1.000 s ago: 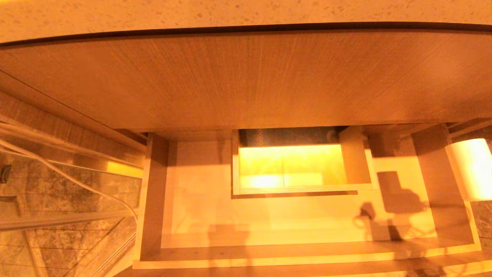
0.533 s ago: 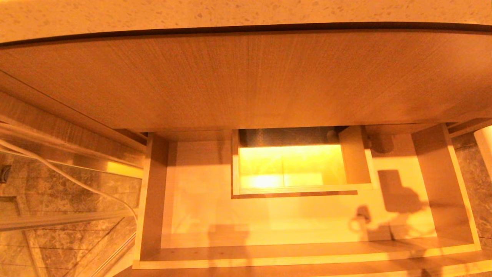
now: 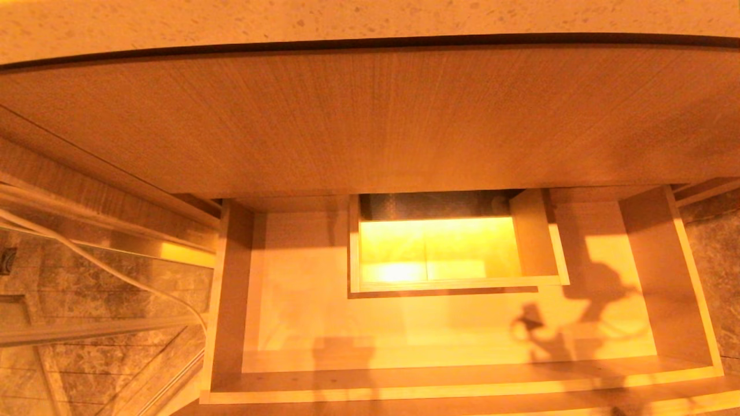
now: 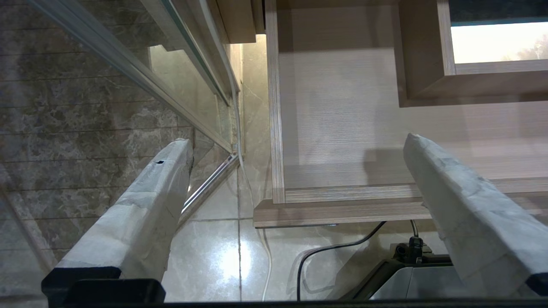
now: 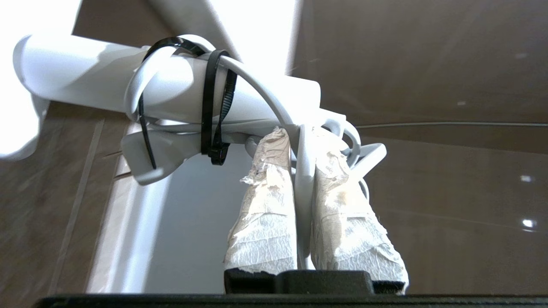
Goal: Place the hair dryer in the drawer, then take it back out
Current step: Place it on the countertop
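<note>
The drawer (image 3: 231, 300) stands pulled out in the head view, its pale floor bare, with the boxed cut-out (image 3: 439, 254) at mid-back. No hair dryer shows there, only a shadow (image 3: 578, 312) on the drawer floor at the right. In the right wrist view the white hair dryer (image 5: 85, 81), its cord bound with black ties, hangs in the air with my right gripper (image 5: 299, 137) shut on a thin white part of it. My left gripper (image 4: 295, 143) is open and holds nothing, above the floor by the drawer's (image 4: 342, 211) front left corner.
A tall wood-grain front panel (image 3: 370, 115) rises behind the drawer under a speckled countertop (image 3: 347, 17). A glass panel with a white cable (image 3: 115, 271) runs along the left. A black cable (image 4: 325, 252) and the robot's base (image 4: 428, 278) lie below the drawer front.
The white hair dryer end seen at the head view's right edge has slid out of that view to the right. Its shadow on the drawer floor has shifted and spread.
</note>
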Controlling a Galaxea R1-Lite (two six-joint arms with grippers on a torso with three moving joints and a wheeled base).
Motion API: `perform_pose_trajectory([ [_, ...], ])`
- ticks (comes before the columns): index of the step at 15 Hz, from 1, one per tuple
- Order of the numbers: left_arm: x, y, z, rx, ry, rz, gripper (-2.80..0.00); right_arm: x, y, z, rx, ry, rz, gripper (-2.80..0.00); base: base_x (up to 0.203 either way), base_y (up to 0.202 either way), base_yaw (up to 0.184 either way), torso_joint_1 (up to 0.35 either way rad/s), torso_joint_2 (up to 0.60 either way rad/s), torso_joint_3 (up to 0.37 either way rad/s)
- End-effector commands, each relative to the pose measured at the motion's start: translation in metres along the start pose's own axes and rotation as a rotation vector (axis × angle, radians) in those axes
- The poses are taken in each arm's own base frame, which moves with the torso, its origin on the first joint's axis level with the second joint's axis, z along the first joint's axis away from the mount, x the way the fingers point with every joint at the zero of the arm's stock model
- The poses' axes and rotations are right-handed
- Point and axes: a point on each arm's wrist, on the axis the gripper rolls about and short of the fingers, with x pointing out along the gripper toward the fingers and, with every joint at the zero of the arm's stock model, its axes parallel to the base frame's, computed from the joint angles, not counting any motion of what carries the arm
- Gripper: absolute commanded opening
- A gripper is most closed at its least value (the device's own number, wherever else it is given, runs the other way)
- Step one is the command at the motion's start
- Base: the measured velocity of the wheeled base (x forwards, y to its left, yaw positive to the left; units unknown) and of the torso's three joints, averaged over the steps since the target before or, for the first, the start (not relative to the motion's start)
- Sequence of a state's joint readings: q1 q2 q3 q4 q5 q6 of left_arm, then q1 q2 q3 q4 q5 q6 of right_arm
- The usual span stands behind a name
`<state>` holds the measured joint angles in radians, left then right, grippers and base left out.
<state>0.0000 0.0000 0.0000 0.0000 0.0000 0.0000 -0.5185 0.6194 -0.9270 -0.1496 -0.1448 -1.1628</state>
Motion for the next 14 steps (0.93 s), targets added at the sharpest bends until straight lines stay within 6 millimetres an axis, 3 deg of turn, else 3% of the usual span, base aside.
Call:
perform_pose_trajectory([
  [1, 0.0, 0.0, 0.0, 0.0, 0.0, 0.0, 0.0, 0.001, -0.017, 0.007, 0.0, -0.022, -0.052, -2.8, 0.0, 0.0, 0.0, 0.0, 0.0, 0.0],
  [6, 0.0, 0.0, 0.0, 0.0, 0.0, 0.0, 0.0, -0.008, -0.029, 0.011, 0.012, -0.055, -0.083, -2.8, 0.0, 0.0, 0.0, 0.0, 0.0, 0.0],
  [11, 0.0, 0.0, 0.0, 0.0, 0.0, 0.0, 0.0, -0.01, -0.005, 0.001, -0.041, -0.109, 0.124, -2.8, 0.0, 0.0, 0.0, 0.0, 0.0, 0.0],
  [14, 0.0, 0.0, 0.0, 0.0, 0.0, 0.0, 0.0, -0.024, -0.008, -0.001, -0.055, -0.104, 0.167, -2.8, 0.0, 0.0, 0.0, 0.0, 0.0, 0.0],
])
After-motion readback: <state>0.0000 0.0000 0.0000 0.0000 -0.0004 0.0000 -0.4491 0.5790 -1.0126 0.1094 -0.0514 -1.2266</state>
